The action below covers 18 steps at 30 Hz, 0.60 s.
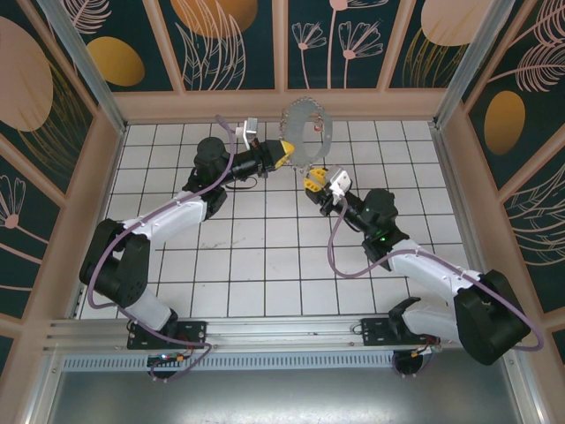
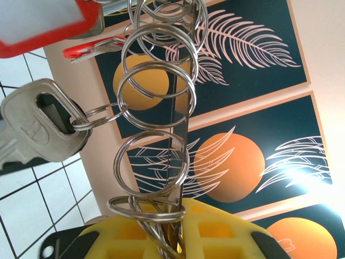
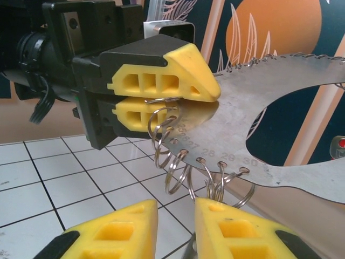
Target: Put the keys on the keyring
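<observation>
The keyring (image 1: pixel 293 113) is a flat metal hoop held up in the air at the back of the table. My left gripper (image 1: pixel 284 152) is shut on its rim. In the right wrist view the left gripper (image 3: pixel 207 96) pinches the numbered plate of the keyring (image 3: pixel 237 108), and wire split rings (image 3: pixel 178 172) hang from the plate's edge holes. My right gripper (image 3: pixel 176 208) sits just under those rings with its jaws apart and floor tile showing through the gap. A thin grey sliver (image 3: pixel 192 247) lies low between the fingers; I cannot tell what it is. The keys are out of that view.
In the left wrist view a silvery key (image 2: pixel 38 129) and a red tag (image 2: pixel 48 24) hang from the hoop's rings (image 2: pixel 153 162). White tiled floor (image 1: pixel 265 256) lies below both arms. Patterned walls (image 1: pixel 238 44) close in the back and sides.
</observation>
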Each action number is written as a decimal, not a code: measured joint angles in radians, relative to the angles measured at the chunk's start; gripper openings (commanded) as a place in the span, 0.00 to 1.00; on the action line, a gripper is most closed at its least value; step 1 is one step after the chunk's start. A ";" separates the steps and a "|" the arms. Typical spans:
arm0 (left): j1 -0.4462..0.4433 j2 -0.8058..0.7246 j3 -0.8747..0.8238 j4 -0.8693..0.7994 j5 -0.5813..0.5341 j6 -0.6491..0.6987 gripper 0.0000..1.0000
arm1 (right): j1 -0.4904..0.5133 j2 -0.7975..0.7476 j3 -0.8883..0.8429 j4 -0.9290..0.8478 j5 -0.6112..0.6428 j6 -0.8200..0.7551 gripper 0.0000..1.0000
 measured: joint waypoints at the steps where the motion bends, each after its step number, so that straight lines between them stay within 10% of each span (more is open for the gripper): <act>1: 0.000 0.000 0.000 0.000 0.000 0.000 0.00 | 0.000 0.000 0.000 0.000 0.003 0.000 0.26; 18: 0.000 0.000 0.000 0.000 -0.003 0.000 0.00 | 0.000 0.000 0.000 0.000 0.012 -0.021 0.21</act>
